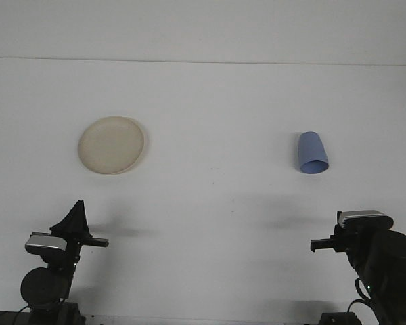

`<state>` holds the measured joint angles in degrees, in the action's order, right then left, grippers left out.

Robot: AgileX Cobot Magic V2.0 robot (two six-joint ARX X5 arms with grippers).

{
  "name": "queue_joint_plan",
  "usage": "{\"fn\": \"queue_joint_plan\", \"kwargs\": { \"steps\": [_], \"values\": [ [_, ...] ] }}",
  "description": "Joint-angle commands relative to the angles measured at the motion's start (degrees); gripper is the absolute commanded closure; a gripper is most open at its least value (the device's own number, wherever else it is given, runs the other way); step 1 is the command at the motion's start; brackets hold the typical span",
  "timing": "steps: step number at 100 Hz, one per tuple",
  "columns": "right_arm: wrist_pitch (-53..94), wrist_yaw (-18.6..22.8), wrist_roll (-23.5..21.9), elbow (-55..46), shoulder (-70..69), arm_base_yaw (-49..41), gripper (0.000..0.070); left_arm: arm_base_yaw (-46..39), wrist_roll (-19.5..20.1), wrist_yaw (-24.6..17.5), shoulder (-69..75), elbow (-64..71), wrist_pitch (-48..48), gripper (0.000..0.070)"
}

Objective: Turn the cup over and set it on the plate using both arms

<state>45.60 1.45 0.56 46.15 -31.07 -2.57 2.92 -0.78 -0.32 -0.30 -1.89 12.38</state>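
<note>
Two task objects lie well apart on the white table (210, 122): a beige plate (111, 145) on the left side and a blue cup (312, 152) on the right side. The plate sits flat with nothing on it. The cup lies on its side, its narrower closed base pointing away and its wider open rim facing the camera. Nothing touches either object.

Both arms sit low at the near edge of the table, far from the plate and cup. The left gripper (75, 215) is at the lower left, below the plate and well short of it; its dark fingers (74, 218) rise to a single point, pressed together with nothing between them. A silver-topped wrist block and round black joint sit beneath it. The right gripper (345, 237) is at the lower right, below the cup and slightly to its right, turned so that only the silver-capped wrist, a short black crossbar and the bulky black joint show; whether its fingers are apart or together cannot be told from this angle. It holds nothing visible.
</note>
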Motion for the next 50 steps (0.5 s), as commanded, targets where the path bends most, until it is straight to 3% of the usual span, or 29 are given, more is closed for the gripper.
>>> {"fn": "queue_joint_plan", "kwargs": {
  "steps": [1, 27, 35, 42, 50],
  "values": [
    [-0.59, 0.07, -0.74, 0.85, -0.22, 0.00, 0.0700, 0.09, -0.13, -0.09, 0.07, 1.09, 0.57, 0.0690],
    [-0.85, 0.04, -0.70, 0.85, -0.11, 0.00, 0.0698, 0.09, -0.13, -0.09, 0.07, 1.09, 0.57, 0.0690],
    [-0.57, 0.11, -0.70, 0.85, -0.11, 0.00, 0.0670, 0.09, -0.13, -0.09, 0.07, 1.09, 0.57, 0.0690],
    [-0.50, 0.09, -0.63, 0.85, -0.11, 0.00, 0.0580, 0.09, -0.13, -0.09, 0.07, 1.09, 0.57, 0.0690],
    [-0.50, 0.07, -0.55, 0.87, -0.11, 0.00, 0.0397, 0.09, -0.13, -0.09, 0.07, 1.09, 0.57, 0.0690]
  ]
}}
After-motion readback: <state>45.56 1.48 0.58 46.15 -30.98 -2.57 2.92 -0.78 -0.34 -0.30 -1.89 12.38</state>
